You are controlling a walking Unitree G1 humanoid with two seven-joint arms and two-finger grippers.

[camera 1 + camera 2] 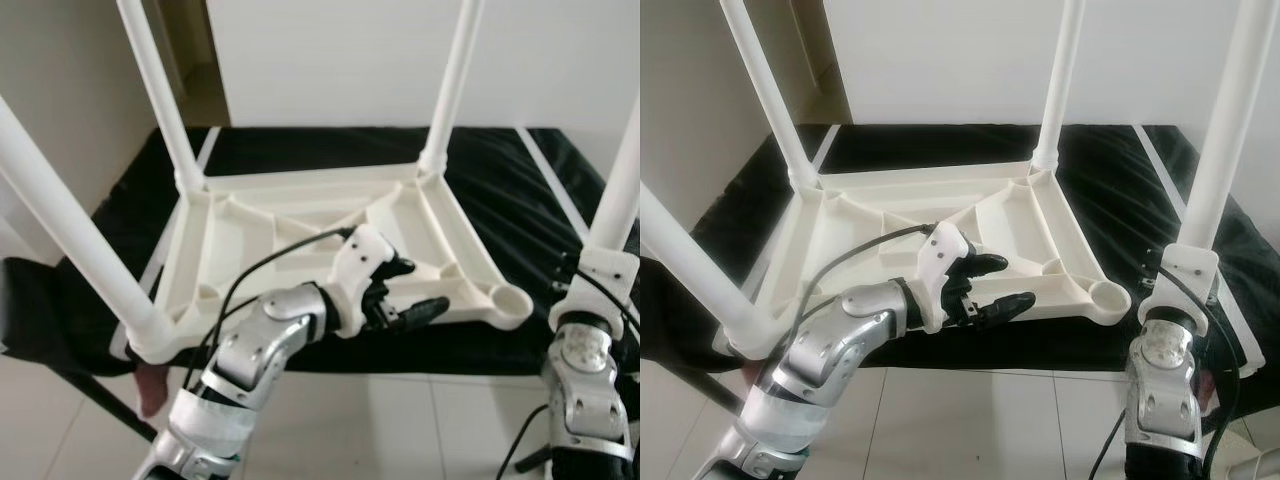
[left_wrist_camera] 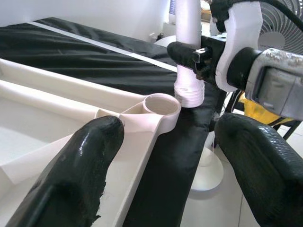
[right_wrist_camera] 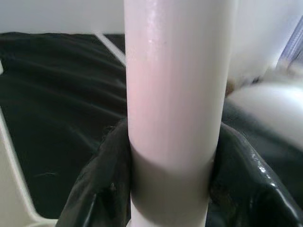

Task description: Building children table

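Observation:
The white children's table top (image 1: 300, 182) lies upside down on a black cloth (image 1: 300, 140). Three white legs stand in its corners: far left (image 1: 160, 90), far right (image 1: 452, 80) and near left (image 1: 70, 240). The near right corner socket (image 1: 512, 298) is empty. My right gripper (image 3: 170, 189) is shut on the fourth leg (image 1: 1225, 120), holding it upright just right of that socket; its ribbed lower end (image 2: 189, 94) hangs beside the socket rim (image 2: 161, 105). My left gripper (image 1: 415, 290) hovers open over the top's near edge, holding nothing.
The black cloth covers a low surface with white stripes along its sides. White floor tiles (image 1: 400, 420) lie in front. A dark frame (image 1: 40, 300) stands at the left. A fan (image 2: 284, 23) and a yellow object (image 2: 258, 101) are beyond the right side.

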